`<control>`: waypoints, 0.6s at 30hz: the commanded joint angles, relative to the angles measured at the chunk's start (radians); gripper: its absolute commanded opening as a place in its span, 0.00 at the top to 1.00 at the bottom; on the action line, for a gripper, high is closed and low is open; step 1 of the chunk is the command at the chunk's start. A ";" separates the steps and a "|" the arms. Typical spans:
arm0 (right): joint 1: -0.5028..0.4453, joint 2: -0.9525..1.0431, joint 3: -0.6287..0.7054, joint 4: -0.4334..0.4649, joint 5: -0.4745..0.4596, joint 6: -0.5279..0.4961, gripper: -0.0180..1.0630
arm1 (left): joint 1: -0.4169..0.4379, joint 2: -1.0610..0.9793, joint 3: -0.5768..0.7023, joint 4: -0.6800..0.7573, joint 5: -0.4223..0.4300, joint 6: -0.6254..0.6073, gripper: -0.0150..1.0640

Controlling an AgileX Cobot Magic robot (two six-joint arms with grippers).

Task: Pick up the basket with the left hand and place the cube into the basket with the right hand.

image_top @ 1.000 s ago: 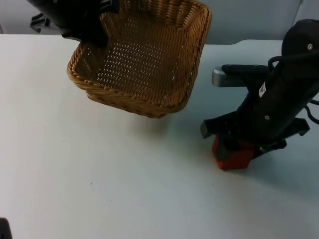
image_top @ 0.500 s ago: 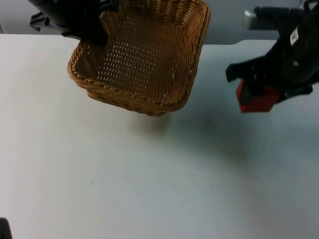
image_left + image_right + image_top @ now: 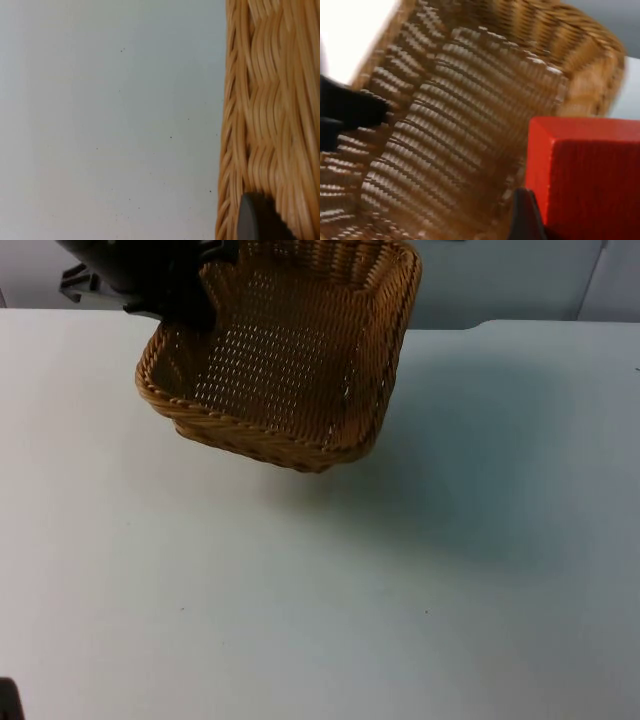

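The square woven wicker basket [image 3: 285, 355] was held lifted and tilted above the white table top [image 3: 300, 600], its rim pinched by the left gripper [image 3: 185, 300]. In the right wrist view, the red cube [image 3: 587, 175] was seen clamped in the right gripper [image 3: 530, 220], poised above the basket's open mouth. For a clean drop, the cube would best be centred over the weave before release. Nothing was seen blocking the way.

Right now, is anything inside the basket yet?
No. The wicker basket, held up by the left gripper, shows only bare weave inside. The red cube sits in the right gripper above the basket. The left gripper hides one corner.
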 commanded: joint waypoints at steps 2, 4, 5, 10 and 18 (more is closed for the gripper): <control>0.022 0.048 -0.050 0.065 -0.023 -0.077 0.99 | 0.002 -0.019 -0.011 -0.034 -0.017 -0.001 0.99; 0.022 0.100 -0.088 0.080 -0.006 -0.077 0.99 | 0.002 -0.019 -0.011 -0.034 -0.017 -0.001 0.99; 0.022 0.125 -0.107 0.080 0.004 -0.077 0.99 | 0.002 -0.019 -0.011 -0.034 -0.020 -0.001 0.99; 0.022 0.222 -0.182 0.080 0.033 -0.077 0.99 | 0.002 -0.019 -0.011 -0.034 -0.020 -0.001 0.99; 0.022 0.373 -0.353 0.158 0.117 -0.131 0.98 | 0.002 -0.019 -0.011 -0.034 -0.022 -0.001 0.99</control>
